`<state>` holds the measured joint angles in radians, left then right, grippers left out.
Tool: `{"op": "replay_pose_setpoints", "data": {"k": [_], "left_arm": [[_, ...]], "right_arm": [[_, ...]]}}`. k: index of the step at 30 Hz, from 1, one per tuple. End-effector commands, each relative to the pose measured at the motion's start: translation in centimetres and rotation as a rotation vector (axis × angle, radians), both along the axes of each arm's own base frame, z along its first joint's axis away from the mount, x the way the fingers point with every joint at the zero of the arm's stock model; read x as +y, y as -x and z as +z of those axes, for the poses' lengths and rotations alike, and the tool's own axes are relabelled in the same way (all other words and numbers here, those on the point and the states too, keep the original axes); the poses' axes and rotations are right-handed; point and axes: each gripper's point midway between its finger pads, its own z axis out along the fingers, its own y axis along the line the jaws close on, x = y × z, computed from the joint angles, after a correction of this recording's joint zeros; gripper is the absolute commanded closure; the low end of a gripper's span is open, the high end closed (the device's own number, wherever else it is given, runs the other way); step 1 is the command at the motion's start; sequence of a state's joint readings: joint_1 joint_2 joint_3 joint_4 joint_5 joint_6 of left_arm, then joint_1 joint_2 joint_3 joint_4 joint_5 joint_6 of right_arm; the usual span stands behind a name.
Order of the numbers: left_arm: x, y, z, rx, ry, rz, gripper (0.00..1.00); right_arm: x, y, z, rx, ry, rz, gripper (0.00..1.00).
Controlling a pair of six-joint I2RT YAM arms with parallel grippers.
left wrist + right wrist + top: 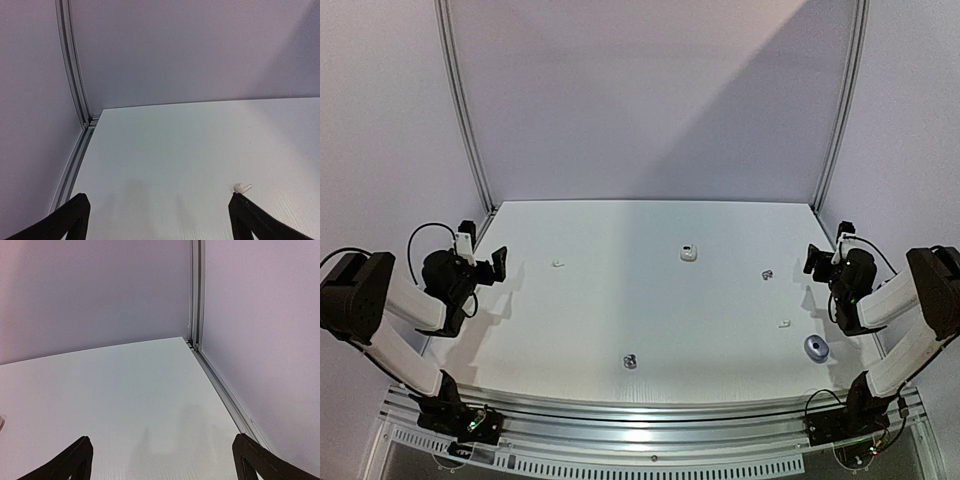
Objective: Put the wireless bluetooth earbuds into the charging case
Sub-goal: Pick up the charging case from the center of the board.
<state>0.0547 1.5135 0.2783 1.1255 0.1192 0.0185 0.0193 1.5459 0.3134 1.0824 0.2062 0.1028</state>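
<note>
**A:** Start big. There's a white matte table (620, 310) with pale walls round it and aluminium rails running up the back corners.

**B:** And the arms?

**A:** The left arm (405, 300) is folded at the left edge and the right arm (900, 300) at the right edge. The left gripper (159, 200) has its black fingers spread wide with nothing between them. The right gripper (162, 440) is splayed just the same and grasps nothing.

**B:** Cases?

**A:** There are two. A round bluish-grey case (816, 347) sits at the near right, close to the right arm. A small white squarish case (689, 252) sits further back, right of centre. I can't tell how its lid stands.

**B:** And the earbuds?

**A:** Four tiny ones are scattered across the table, all lying outside the cases. A glossy white earbud (558, 263) lies near the left gripper. From that wrist's view it is a curved bead with a short stem, on its side just past one fingertip. The second white earbud (784, 323) is near the round case, on its far side. One dark silvery-grey earbud (767, 273) lies between the white case and the right gripper. The other dark earbud (630, 361) is near the front edge, about centre.
</note>
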Motion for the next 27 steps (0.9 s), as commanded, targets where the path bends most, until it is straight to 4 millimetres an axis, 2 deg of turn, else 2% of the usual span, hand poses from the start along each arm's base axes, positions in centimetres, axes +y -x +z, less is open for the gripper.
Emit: {"op": "replay_pose_setpoints", "data": {"k": [1,6,8,10,12,14,15,17,18,19,20,22,23,25,26,27], "left_arm": [[0.1,-0.2,0.3,-0.015,-0.008,0.007,0.01],[0.0,-0.2,0.3,-0.015,-0.010,-0.001,0.01],[-1.1,-0.2,0.9,-0.026,-0.031,-0.068,0.01],[-3.0,-0.4,1.7,-0.003,-0.064,-0.176,0.01],[-5.0,-0.4,2.6,0.018,-0.106,-0.268,0.01],[-5.2,-0.4,4.0,0.003,-0.145,-0.266,0.01],[-5.5,-0.3,4.9,-0.025,-0.151,-0.248,0.01],[-4.3,-0.9,7.1,-0.069,-0.124,-0.147,0.01],[-3.6,-1.5,8.4,-0.087,-0.096,-0.095,0.01],[-2.9,-1.9,8.8,-0.085,-0.071,-0.043,0.01],[-2.7,-2.4,9.9,-0.099,-0.054,-0.019,0.01],[-3.2,-3.0,11.3,-0.118,-0.049,-0.032,0.01],[-3.5,-3.3,11.9,-0.122,-0.038,-0.041,0.01],[-3.9,-4.0,12.2,-0.086,0.008,-0.058,0.01],[-4.3,-4.5,11.9,-0.051,0.011,-0.079,0.01],[-4.8,-5.0,11.2,0.010,0.014,-0.109,0.01]], "right_arm": [[-0.1,-0.1,0.8,-0.027,0.004,0.000,0.01],[-0.3,-0.3,0.6,-0.013,-0.008,-0.007,0.01],[-1.7,0.1,0.6,-0.016,-0.018,-0.092,0.01],[-2.9,-0.5,1.1,0.038,-0.033,-0.166,0.01],[-3.6,-1.5,3.1,0.090,-0.039,-0.216,0.01],[-4.0,-2.8,5.8,0.102,-0.102,-0.260,0.01],[-3.2,-3.9,7.2,0.087,-0.183,-0.228,0.01],[-0.6,-6.7,9.6,0.094,-0.265,-0.085,0.09],[0.4,-7.9,10.0,0.135,-0.317,-0.046,0.12],[1.4,-9.5,9.8,0.176,-0.366,-0.023,0.14],[2.7,-10.7,10.6,0.189,-0.420,-0.006,0.14],[5.9,-12.7,11.2,0.254,-0.422,0.007,0.14],[7.7,-14.0,10.9,0.289,-0.398,0.007,0.11],[11.4,-16.0,12.8,0.301,-0.354,0.026,0.02],[13.3,-17.0,11.7,0.343,-0.327,0.030,0.01],[15.3,-17.5,11.7,0.363,-0.311,0.049,0.01]]}}
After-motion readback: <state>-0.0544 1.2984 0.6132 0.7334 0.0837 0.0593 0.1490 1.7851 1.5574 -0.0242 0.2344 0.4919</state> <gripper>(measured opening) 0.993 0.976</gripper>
